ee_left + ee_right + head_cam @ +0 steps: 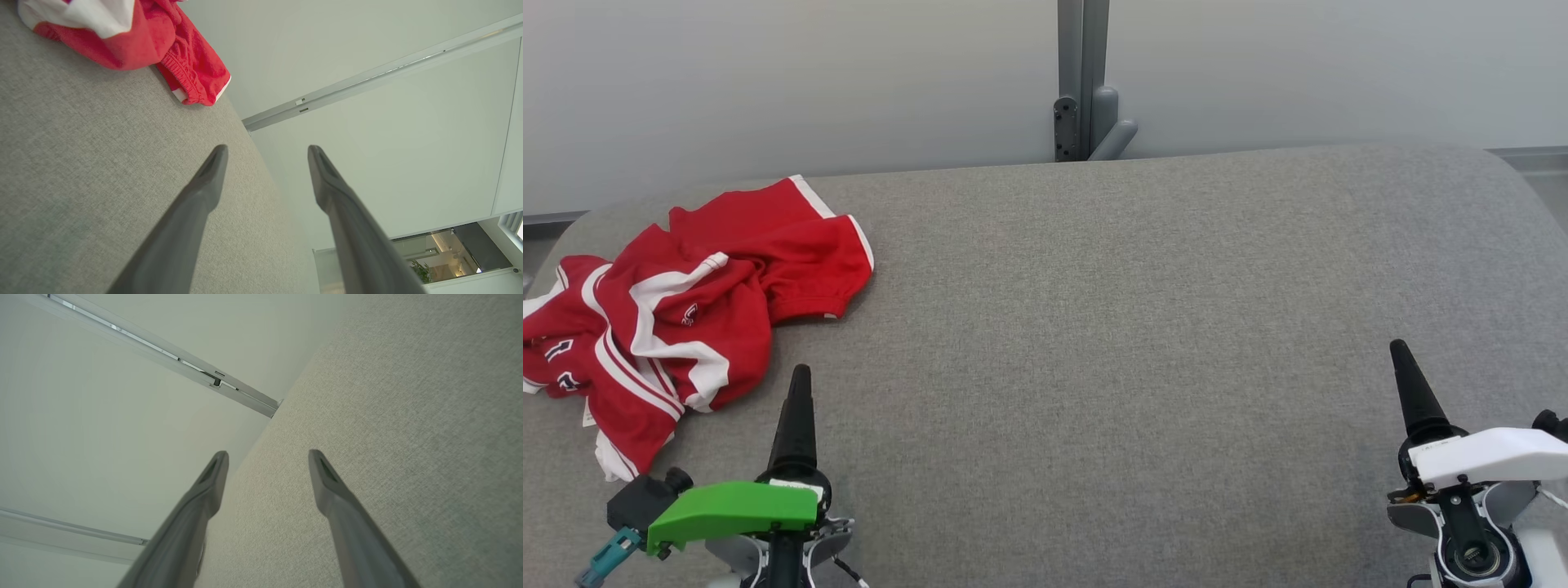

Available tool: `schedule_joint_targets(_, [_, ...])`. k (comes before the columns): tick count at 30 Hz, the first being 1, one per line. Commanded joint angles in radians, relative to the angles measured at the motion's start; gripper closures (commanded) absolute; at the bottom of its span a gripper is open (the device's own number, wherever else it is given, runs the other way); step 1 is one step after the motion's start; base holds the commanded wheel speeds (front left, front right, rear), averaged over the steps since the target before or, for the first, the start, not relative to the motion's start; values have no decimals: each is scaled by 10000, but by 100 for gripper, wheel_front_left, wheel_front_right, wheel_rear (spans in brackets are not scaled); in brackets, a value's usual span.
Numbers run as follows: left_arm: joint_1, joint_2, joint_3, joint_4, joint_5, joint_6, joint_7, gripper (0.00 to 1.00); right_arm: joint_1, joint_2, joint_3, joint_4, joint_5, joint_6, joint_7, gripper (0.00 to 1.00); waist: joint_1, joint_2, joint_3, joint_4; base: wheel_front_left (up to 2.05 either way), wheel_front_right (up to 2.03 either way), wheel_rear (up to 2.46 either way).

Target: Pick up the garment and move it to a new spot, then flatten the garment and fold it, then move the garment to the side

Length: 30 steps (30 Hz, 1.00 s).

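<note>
Red-and-white garment (678,318) lies crumpled, untouched; left gripper (267,149) and right gripper (267,453) gape wide, empty. Pickup pending: left should reach it.

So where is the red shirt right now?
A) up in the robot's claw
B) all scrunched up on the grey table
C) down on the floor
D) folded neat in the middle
B: the red garment lies in a crumpled heap on the grey table, near the open, empty left gripper.
</note>
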Motion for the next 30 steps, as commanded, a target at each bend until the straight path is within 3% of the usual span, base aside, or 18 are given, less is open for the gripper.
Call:
schedule_joint_targets(1, [-53,129,42,-215,379,-12,-71,0,-48,-141,99,-255,-479,4,-129,0,0,8,-5,3,0,0,0])
schedule_joint_targets(13, [310,451,-95,-295,3040,4,-354,0,197,-261,718,-465,-3113,4,-728,0,0,11,-45,43,0,0,0])
schedule_joint_targets(30, [1022,531,-86,-633,5691,17,-699,0,711,-357,1345,-738,-5532,5,-1465,0,0,16,-134,66,0,0,0])
